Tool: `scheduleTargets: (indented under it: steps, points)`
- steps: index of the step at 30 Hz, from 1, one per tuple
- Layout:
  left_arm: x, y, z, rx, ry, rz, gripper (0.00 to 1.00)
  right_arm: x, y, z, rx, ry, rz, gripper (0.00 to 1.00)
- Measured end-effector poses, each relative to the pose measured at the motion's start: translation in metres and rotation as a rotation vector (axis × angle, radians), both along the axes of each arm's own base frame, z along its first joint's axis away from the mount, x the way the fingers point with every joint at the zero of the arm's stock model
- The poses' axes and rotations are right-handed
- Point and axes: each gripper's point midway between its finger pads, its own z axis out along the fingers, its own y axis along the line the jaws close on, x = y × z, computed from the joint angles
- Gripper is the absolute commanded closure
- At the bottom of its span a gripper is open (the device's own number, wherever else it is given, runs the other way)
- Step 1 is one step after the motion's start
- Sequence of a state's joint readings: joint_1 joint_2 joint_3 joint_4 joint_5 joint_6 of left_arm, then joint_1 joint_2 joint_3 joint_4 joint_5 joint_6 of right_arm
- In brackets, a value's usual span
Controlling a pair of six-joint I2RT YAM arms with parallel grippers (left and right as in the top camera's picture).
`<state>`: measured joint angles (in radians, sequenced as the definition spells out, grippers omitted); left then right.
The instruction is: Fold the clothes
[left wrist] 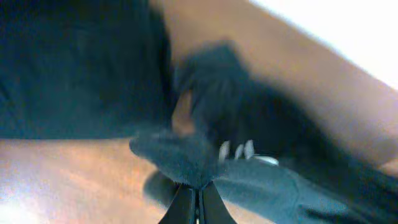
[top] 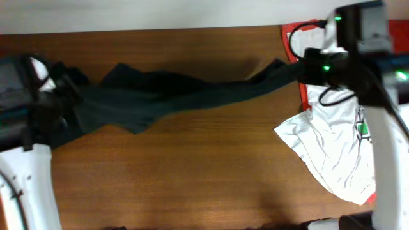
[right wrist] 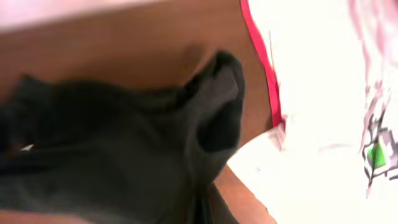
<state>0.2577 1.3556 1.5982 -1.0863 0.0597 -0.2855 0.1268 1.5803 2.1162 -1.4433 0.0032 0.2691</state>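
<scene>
A dark T-shirt (top: pixel 166 96) is stretched in a long bunched band across the wooden table (top: pixel 192 172). My left gripper (top: pixel 61 96) is shut on its left end; the left wrist view shows the closed jaws (left wrist: pixel 198 198) pinching a fold of dark cloth (left wrist: pixel 186 155). My right gripper (top: pixel 300 69) is shut on the right end; the right wrist view shows the dark cloth (right wrist: pixel 124 149) covering the jaws (right wrist: pixel 205 211). A white T-shirt (top: pixel 332 147) with a small green print lies at the right, over a red-orange one (top: pixel 293 35).
The white and red-orange shirts also show in the right wrist view, white (right wrist: pixel 323 93) and red-orange edge (right wrist: pixel 264 68). The table's far edge (top: pixel 160 29) meets a white wall. Cables hang by the right arm (top: pixel 377 108).
</scene>
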Motion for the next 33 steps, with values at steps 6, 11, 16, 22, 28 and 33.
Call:
scheduleTargets:
  steps: [6, 11, 16, 22, 28, 33]
  points:
    - [-0.041, 0.014, 0.187, 0.135, -0.427, 0.067, 1.00, -0.050, -0.024, 0.111, -0.039, -0.349, -0.063, 0.96]
    - [-0.054, -0.003, 0.221, 0.124, -0.532, 0.004, 1.00, -0.075, -0.034, 0.157, -0.037, -0.514, -0.100, 0.96]
    - [0.033, 0.002, 0.171, 0.001, -0.423, -0.104, 1.00, 0.021, -0.023, 0.099, -0.072, -0.345, -0.098, 0.96]
    - [0.187, 0.007, 0.137, 0.045, -0.578, -0.230, 1.00, 0.154, -0.007, 0.080, -0.046, -0.499, -0.109, 0.96]
    - [0.196, 0.025, 0.244, 0.123, -0.999, -0.205, 1.00, 0.166, -0.048, 0.175, -0.015, -0.856, -0.208, 0.96]
    - [0.169, 0.011, 0.251, 0.053, -0.904, -0.240, 1.00, 0.137, -0.069, 0.111, -0.067, -0.555, -0.234, 0.96]
